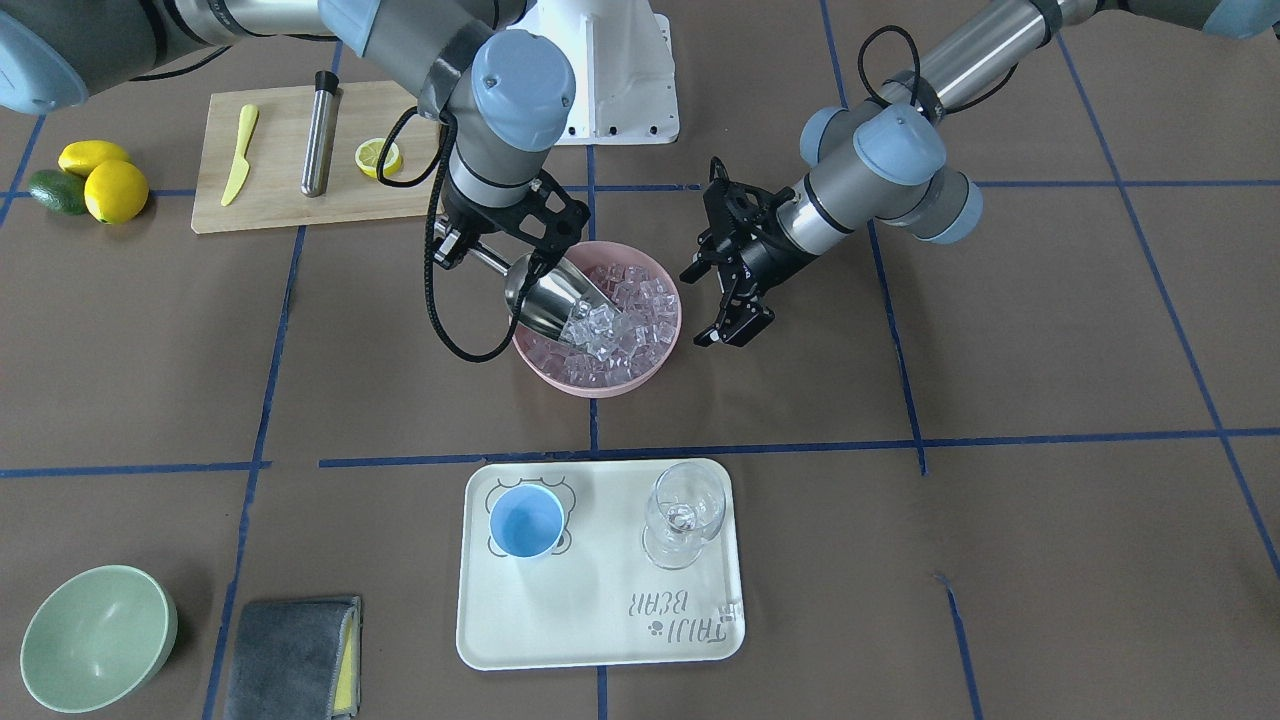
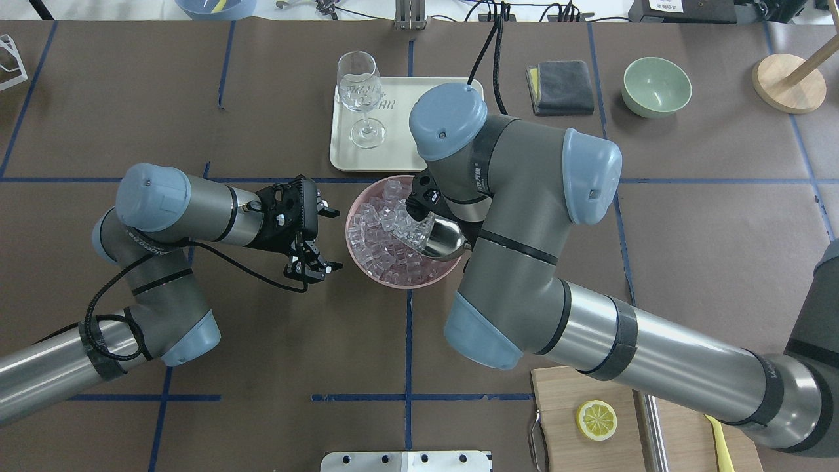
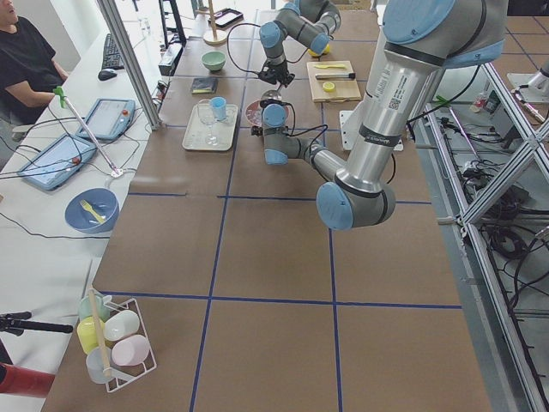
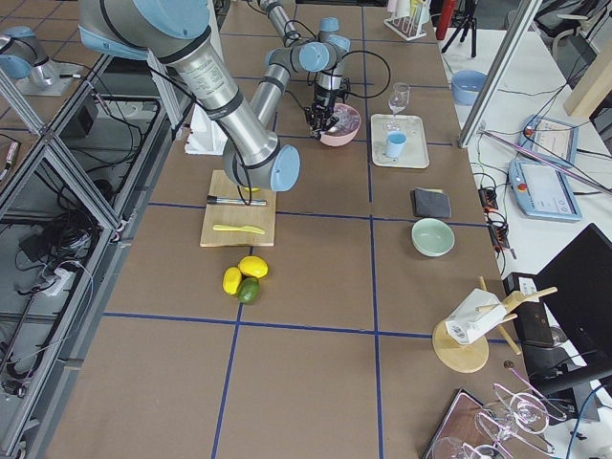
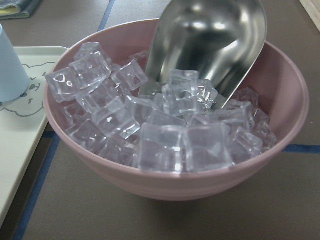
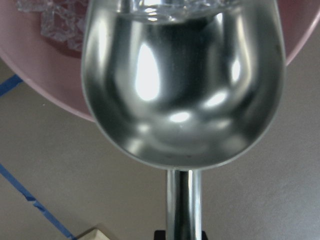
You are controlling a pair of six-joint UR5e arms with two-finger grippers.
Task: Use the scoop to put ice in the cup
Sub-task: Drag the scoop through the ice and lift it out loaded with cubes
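Note:
My right gripper is shut on the handle of the steel scoop. The scoop slants down into the pink bowl, its mouth pushed into the ice. In the left wrist view several cubes lie at the mouth of the scoop. My left gripper is open and empty, just beside the bowl's rim. The light-blue cup stands empty on the white tray, apart from the bowl. In the overhead view my right arm hides the cup.
A clear wine glass stands on the tray next to the cup. A cutting board with a knife, a steel rod and a lemon half lies by the robot's base. A green bowl and a grey cloth sit near the front corner.

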